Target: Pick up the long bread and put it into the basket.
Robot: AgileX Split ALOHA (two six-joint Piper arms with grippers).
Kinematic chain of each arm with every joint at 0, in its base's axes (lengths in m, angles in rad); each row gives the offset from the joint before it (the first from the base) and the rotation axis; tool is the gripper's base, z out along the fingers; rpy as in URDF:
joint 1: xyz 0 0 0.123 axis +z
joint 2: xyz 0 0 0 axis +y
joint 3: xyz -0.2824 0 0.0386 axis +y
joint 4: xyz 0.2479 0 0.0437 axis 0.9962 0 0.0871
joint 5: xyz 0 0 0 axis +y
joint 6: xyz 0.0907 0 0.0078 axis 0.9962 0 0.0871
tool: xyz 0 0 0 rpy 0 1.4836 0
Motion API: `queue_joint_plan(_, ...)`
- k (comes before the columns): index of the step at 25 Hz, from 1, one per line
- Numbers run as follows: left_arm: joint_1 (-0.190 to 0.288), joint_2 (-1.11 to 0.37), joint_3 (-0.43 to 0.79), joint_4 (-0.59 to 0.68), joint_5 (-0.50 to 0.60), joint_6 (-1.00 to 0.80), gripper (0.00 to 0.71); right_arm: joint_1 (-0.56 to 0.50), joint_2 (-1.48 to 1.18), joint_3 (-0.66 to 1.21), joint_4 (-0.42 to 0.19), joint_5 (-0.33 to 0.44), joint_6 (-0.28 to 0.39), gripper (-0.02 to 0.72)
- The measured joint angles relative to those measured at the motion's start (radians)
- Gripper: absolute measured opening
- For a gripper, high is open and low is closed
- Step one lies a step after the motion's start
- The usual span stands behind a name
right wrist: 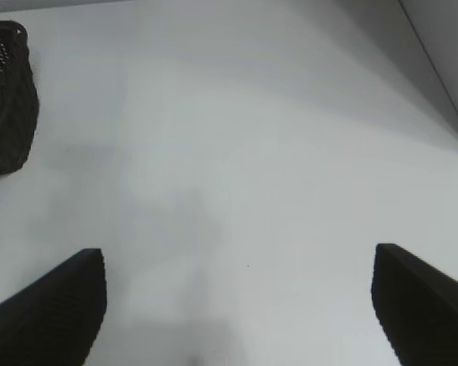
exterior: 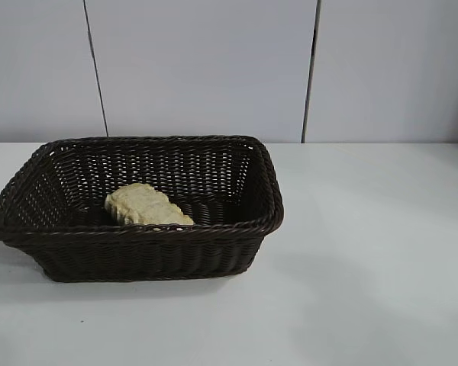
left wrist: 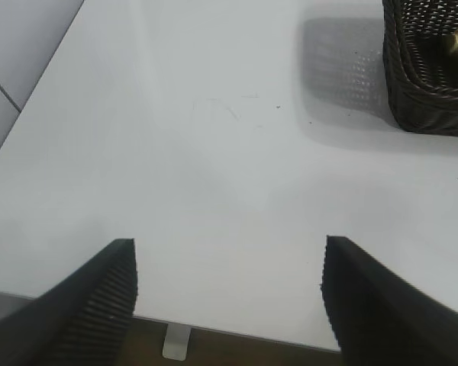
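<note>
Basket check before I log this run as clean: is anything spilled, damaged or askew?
Nothing stands out. The long bread lies inside the basket, which sits flat on the table. Left gripper and right gripper are open over bare table, holding nothing.

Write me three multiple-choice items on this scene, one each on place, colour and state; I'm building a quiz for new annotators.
1. Where is the long bread?
A. Inside the basket
B. On the table beside it
C. In a gripper

2. What colour is the basket?
A. White
B. Dark brown
C. Green

3. How do the left gripper and the right gripper stand?
A. Both shut
B. One holds bread
C. Both open, empty

Answers: 1 A, the loaf lies within the wicker walls. 2 B, the weave is dark brown. 3 C, each wrist view shows jaws apart over bare table.
</note>
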State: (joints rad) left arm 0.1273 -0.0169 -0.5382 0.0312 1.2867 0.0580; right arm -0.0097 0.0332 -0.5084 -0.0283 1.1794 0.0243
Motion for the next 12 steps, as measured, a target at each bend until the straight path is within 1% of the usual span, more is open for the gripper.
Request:
queue_joint_plan(4, 0.000, 0.000, 0.000, 0.000, 0.000, 0.000, 0.498, 0.003, 0.000, 0.000, -0.021, 0.000, 0.031, 0.653)
queue_joint_plan(12, 0.000, 0.000, 0.000, 0.000, 0.000, 0.000, 0.498, 0.003, 0.000, 0.000, -0.024, 0.000, 0.034, 0.653)
